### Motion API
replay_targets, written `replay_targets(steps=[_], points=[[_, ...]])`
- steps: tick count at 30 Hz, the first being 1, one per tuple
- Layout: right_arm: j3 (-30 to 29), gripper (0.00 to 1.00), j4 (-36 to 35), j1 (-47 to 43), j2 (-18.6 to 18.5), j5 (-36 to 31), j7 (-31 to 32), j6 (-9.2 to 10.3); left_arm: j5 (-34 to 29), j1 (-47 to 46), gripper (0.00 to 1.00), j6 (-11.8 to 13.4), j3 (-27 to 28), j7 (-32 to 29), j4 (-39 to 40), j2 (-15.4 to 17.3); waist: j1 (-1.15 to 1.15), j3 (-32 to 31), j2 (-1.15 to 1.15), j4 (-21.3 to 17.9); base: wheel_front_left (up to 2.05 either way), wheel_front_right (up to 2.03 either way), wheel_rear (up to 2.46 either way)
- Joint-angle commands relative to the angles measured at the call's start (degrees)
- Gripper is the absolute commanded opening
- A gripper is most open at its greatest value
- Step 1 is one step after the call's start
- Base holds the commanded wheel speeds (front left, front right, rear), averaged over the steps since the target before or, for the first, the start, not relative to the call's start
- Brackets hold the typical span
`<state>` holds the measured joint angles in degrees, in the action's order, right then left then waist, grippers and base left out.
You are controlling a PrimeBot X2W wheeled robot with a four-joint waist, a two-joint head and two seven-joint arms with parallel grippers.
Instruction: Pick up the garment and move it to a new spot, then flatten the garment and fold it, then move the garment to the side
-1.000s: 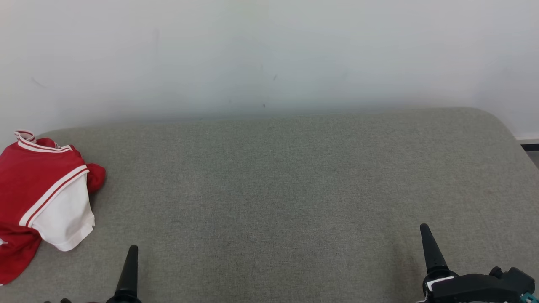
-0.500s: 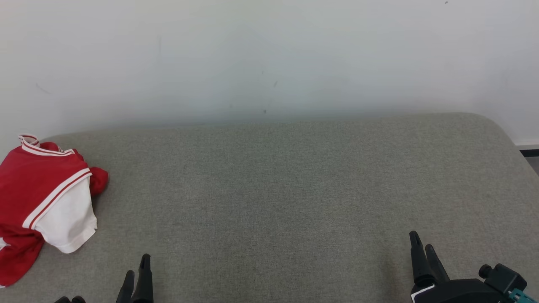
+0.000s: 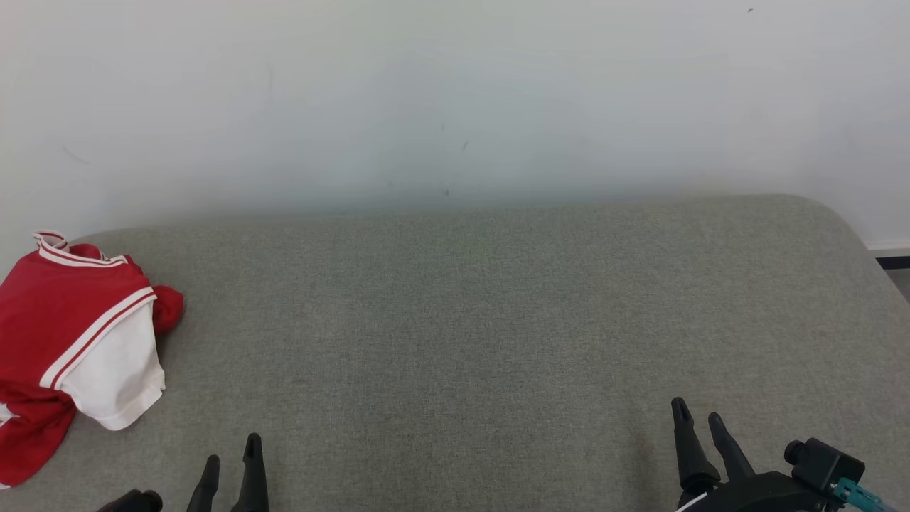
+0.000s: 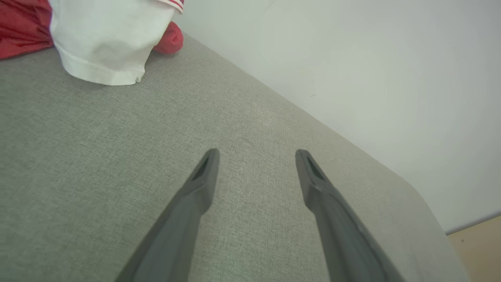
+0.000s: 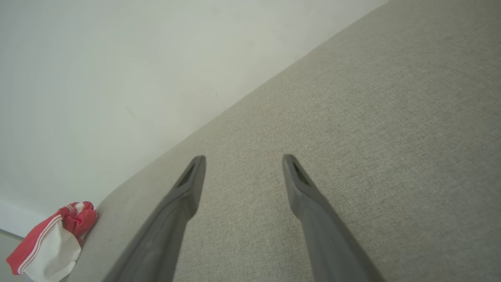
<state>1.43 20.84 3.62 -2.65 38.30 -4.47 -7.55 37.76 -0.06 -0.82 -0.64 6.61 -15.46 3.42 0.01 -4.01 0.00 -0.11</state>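
Note:
The garment (image 3: 71, 348) is a red jersey with white stripes and a white sleeve, lying crumpled at the far left edge of the grey upholstered surface (image 3: 462, 320). Its white sleeve (image 4: 103, 39) fills the upper left of the left wrist view, and the garment (image 5: 51, 243) sits small at the lower left of the right wrist view. My left gripper (image 3: 231, 451) stands open at the bottom left, to the right of the garment and apart from it. At the bottom right my right gripper (image 3: 698, 419) is open too, far from the garment, with nothing between its fingers.
A plain white wall (image 3: 455, 92) rises straight behind the grey surface. The surface's rounded right corner (image 3: 846, 213) drops to a strip of floor (image 3: 897, 267). Bare grey fabric stretches between the two grippers.
The camera has tilted a little, so the whole scene sits lower. Both grippers have turned, each now showing two spread fingers where one showed before. The garment lies as it did.

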Motion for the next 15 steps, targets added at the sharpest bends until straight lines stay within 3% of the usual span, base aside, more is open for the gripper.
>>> replay_targets(steps=[1,15], points=[[0.22,1.00,-0.48,0.52,-0.25,-1.76,-0.03,0.06,-1.93,-1.05,1.00,0.30,-0.11,0.62,0.42,0.55,0.00,-0.06,0.00,0.00,0.00,0.00,0.00],[0.83,1.00,0.32,0.20,-0.27,-11.18,-0.75,0.07,-10.89,-1.05,1.00,1.76,-0.16,2.74,-0.36,1.05,0.00,-0.75,0.00,-0.21,0.00,0.00,0.00]])
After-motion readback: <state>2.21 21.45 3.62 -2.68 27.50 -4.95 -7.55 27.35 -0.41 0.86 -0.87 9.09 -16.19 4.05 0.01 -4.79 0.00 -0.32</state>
